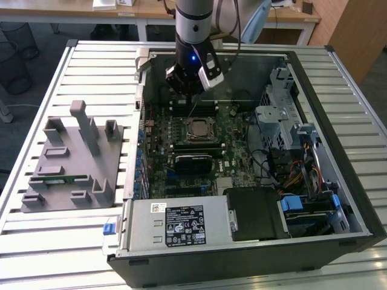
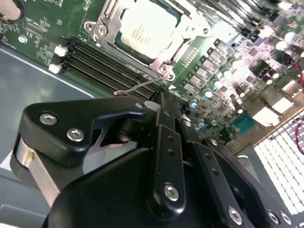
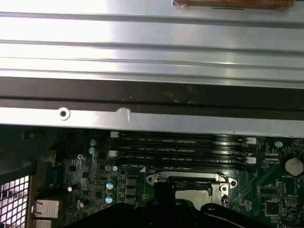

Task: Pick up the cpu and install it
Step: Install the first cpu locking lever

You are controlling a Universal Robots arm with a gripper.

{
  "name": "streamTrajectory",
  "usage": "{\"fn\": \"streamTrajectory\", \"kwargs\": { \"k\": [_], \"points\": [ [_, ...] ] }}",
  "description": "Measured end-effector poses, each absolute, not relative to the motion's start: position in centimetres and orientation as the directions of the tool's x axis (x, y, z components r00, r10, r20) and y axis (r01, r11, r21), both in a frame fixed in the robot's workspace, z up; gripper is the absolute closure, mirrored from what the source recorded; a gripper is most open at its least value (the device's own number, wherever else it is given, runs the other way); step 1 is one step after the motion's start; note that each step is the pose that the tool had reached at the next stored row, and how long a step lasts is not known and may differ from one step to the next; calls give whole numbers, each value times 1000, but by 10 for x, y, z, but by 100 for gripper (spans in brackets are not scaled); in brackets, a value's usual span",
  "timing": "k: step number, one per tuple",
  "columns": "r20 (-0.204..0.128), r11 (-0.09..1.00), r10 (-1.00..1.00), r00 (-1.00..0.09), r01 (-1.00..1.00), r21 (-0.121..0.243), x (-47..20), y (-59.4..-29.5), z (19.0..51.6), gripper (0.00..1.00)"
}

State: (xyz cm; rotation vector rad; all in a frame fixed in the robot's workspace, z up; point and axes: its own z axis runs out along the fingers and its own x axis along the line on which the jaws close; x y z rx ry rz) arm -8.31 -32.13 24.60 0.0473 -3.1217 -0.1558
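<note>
Open desktop PC case (image 1: pixel 338 78) lies on a slatted metal table (image 1: pixel 54 241), seen from above w/ its motherboard (image 1: pixel 233 130) exposed. The robot arm (image 1: pixel 195 24) reaches down into the far part of the case. Its black gripper (image 1: pixel 195 90) hovers just above the board, near the memory slots (image 1: pixel 193 109) and just beyond the socket. Can't tell whether the fingers are apart or together.

The cpu (image 1: pixel 198 128) sits flat in its socket at mid-board, silvery top plate up, metal socket frame (image 1: pixel 208 138) around it. In the second wrist view the cpu (image 2: pixel 147 28) lies square inside the frame, apart from the gripper body. In the first wrist view part of its pale top (image 3: pixel 192 194) shows past the gripper's dark edge.

On the exterior view's left, a grey parts holder (image 1: pixel 72 163) rests on the table, a green memory stick (image 1: pixel 60 179) lying in it. A silver block w/ white label (image 1: pixel 184 223) fills the case's near side.
</note>
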Motion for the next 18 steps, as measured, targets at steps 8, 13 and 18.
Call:
{"fn": "streamTrajectory", "kwargs": {
  "k": [8,13,18],
  "points": [
    [15,992,-86,-996,-84,99,-77,-321,242,89],
    [15,992,-85,-996,-84,92,-71,-315,240,89],
    [17,994,-85,-996,-84,66,-68,-311,238,89]
  ]
}}
